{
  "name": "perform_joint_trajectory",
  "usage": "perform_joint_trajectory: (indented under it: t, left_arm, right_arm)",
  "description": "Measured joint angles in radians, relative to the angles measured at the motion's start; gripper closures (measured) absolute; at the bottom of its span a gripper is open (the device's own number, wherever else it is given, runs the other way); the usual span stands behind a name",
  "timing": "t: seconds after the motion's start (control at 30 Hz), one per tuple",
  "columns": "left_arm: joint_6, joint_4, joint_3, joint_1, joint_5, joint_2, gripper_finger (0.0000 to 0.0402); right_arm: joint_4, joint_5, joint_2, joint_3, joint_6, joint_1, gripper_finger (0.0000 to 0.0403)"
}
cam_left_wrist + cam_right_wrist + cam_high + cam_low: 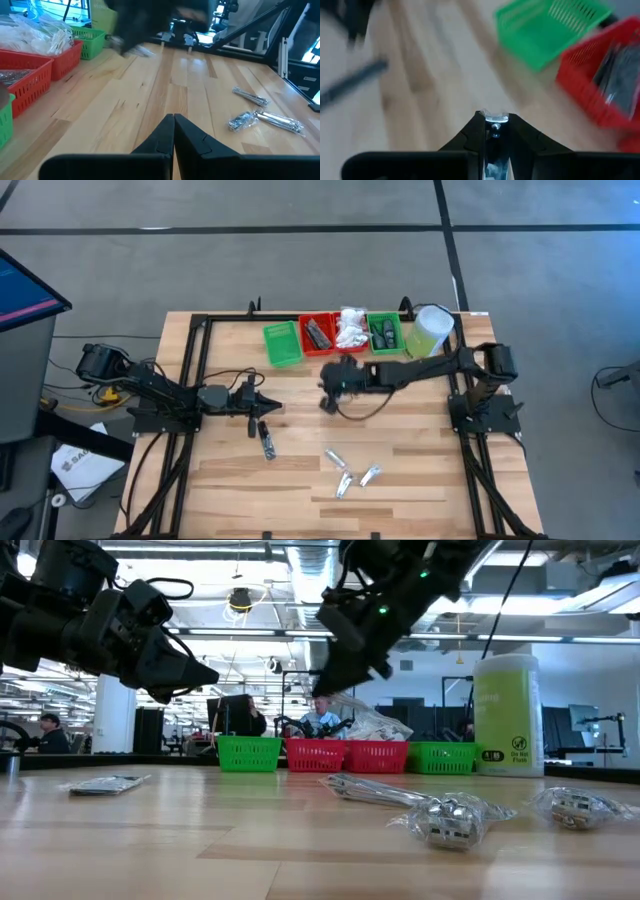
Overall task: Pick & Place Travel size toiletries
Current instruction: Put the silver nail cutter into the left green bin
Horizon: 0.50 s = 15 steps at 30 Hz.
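My right gripper point(328, 388) hangs above the table's middle, just near of the trays, shut on a small silver tube point(495, 120). It also shows in the low view point(343, 668). My left gripper point(272, 406) is shut and empty, a little above the table at left of centre, and shows in its wrist view point(173, 120). Three silver tubes point(345, 472) lie flat near the front; they also show in the left wrist view point(243, 120). A black narrow piece point(266, 440) lies flat near my left gripper. My right gripper pinches the small silver tube between its two fingertips; only a shiny bit point(495, 119) shows in the gap. The fingers slant down toward the table's left. The tube is lifted clear of the table.
Four small trays stand in a row at the back: green point(283, 343), red with dark pieces point(318, 333), red with white packets point(351, 328), green point(385, 333). A tall pale green cylinder point(432, 330) stands right of them. A black frame point(195, 360) borders the table.
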Motion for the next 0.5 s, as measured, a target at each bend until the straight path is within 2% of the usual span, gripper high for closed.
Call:
perform_joint_trajectory:
  t: [0.33, 0.5]
  left_arm:
    - [0.000, 0.007, 0.000, 0.000, -0.003, 0.000, 0.0400]
    - [0.000, 0.010, 0.000, 0.000, -0.002, 0.000, 0.0400]
  right_arm:
    - [0.232, -0.133, 0.000, 0.000, -0.043, -0.145, 0.0356]
    - [0.246, -0.140, 0.029, 0.073, -0.070, -0.184, 0.0356]
